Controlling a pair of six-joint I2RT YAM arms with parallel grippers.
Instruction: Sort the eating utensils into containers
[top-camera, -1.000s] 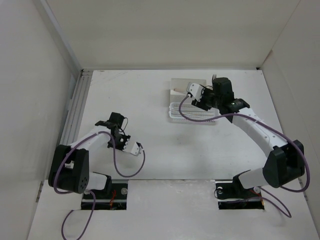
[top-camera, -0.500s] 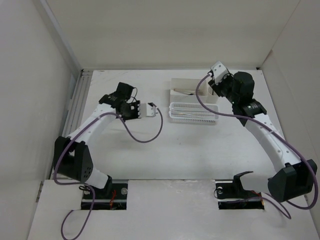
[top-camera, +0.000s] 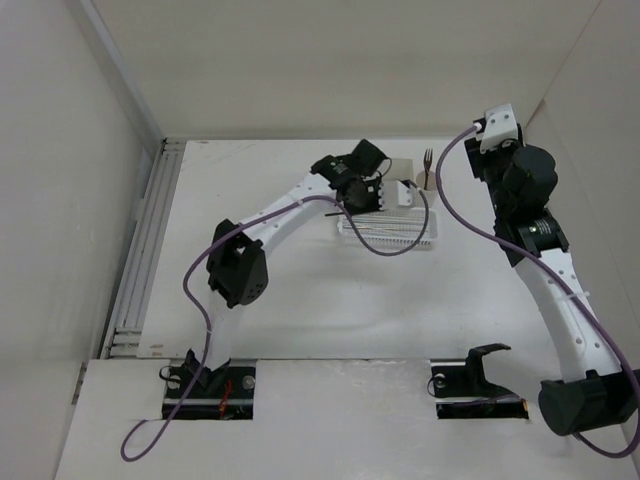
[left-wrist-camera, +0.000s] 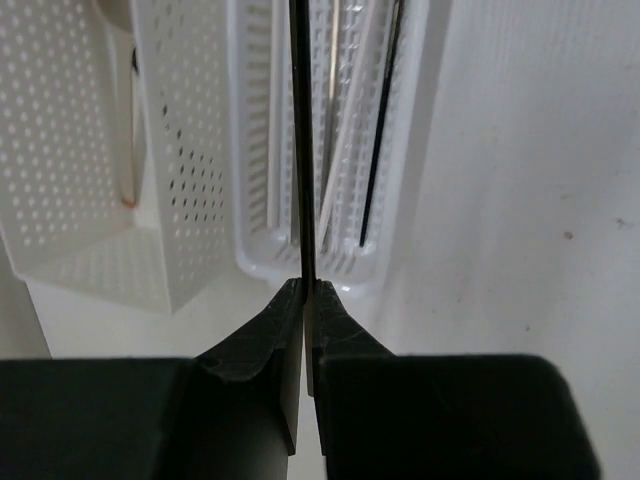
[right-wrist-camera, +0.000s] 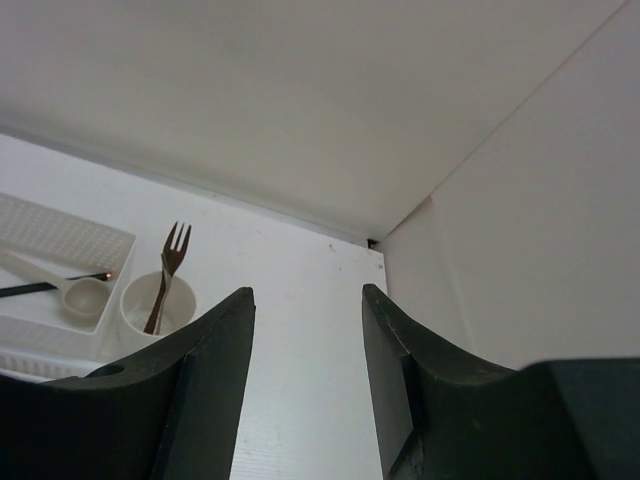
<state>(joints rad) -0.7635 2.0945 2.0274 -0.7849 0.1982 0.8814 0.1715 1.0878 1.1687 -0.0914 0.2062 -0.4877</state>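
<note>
My left gripper is shut on a dark chopstick, held lengthwise over the near end of the low perforated tray. Dark and pale chopsticks lie in that tray. The deep white box stands beside it and holds a pale spoon. The small cream cup holds the dark fork. My right gripper is open and empty, raised near the back right corner.
White enclosure walls stand close behind and to the right of my right gripper. A ribbed rail runs along the table's left edge. The purple cable of the left arm hangs over the tray.
My left arm has swung from the left of the table across to the tray, carrying the dark chopstick. My right arm has lifted from the box to the back right corner.
</note>
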